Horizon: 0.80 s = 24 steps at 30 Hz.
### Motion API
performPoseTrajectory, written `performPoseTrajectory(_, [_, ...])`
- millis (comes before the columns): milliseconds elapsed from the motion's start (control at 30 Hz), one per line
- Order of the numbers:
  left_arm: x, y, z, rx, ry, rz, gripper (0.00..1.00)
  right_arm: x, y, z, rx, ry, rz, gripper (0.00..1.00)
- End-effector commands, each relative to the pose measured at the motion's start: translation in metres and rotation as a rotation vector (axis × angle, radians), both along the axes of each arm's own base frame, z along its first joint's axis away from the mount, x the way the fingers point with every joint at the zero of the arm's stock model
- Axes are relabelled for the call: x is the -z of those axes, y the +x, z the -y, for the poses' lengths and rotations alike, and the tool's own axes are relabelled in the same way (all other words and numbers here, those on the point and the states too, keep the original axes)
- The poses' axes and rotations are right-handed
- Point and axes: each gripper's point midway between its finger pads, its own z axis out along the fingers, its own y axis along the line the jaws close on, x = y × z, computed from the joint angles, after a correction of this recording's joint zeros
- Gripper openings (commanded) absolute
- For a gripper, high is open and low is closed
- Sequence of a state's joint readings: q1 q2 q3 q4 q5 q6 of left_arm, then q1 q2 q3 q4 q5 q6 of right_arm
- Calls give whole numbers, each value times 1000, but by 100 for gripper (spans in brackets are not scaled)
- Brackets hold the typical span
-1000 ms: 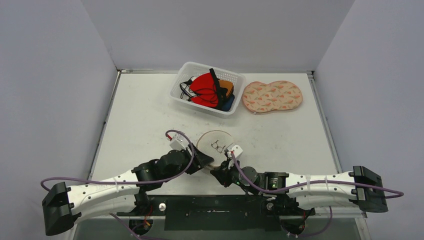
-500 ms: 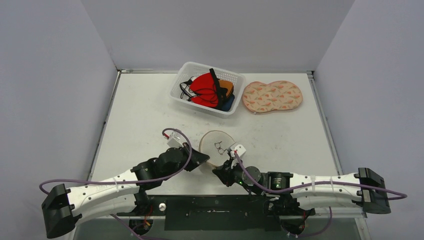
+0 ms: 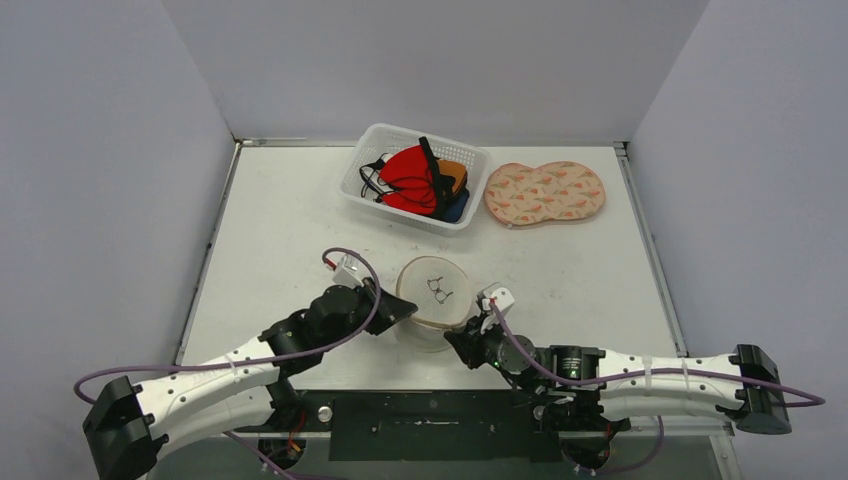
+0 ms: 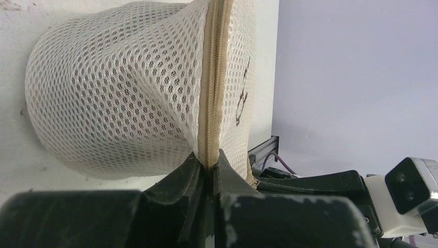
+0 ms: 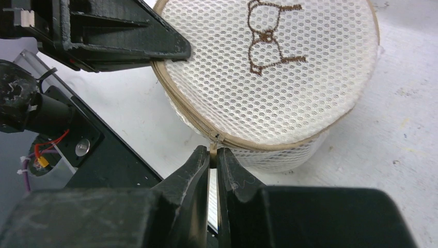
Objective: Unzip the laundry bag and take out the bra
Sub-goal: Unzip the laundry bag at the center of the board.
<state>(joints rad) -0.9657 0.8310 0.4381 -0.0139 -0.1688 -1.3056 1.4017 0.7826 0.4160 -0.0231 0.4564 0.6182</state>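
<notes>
Your laundry bag (image 3: 432, 295) sits on the surface (image 3: 280, 230) between both arms; its mesh looks light and floppy. Your left hand (image 4: 212, 169) pinches the zip seam (image 4: 209, 103), your right hand (image 5: 213, 157) pinches the zip pull (image 5: 213, 149), so draw that gently

No words, brands or numbers I can read, only a brown stitched bra pictogram (image 5: 268, 39), on the round mesh top of the laundry bag (image 3: 418, 280), towards the counter's (image 3: 280, 230) near edge

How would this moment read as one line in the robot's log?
left gripper: shut on bag at zip | right gripper: shut on zip pull | zip: closed where visible
</notes>
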Motion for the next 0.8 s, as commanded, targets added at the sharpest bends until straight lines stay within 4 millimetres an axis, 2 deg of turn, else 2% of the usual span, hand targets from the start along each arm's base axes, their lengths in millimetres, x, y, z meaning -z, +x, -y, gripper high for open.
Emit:
performPoseTrajectory(0, [-15,8,8,67,-22,68,0,5,8,16,77,-8,8,5])
performPoseTrajectory(233, [-11,23,14,147,-10,88,0,4,5,17,64,23,0,5])
performPoseTrajectory(400, [-20,31,28,214,-16,113,1,3,2,8,34,34,-5,5])
performPoseTrajectory(433, [-21,31,29,219,-13,111,9,4,1,6,28,29,-7,5])
performPoseTrajectory(500, [-24,27,27,220,-20,109,33,-1,0,-1,15,53,-6,5])
performPoseTrajectory(567, [-24,20,20,211,-22,94,50,-5,-2,-8,-3,72,-6,5])
performPoseTrajectory(667, [-18,6,2,169,25,56,66,-11,-4,-18,-30,86,-8,5])
performPoseTrajectory(767, [-12,-11,-16,125,59,28,73,-18,-6,-28,-54,93,-1,5])
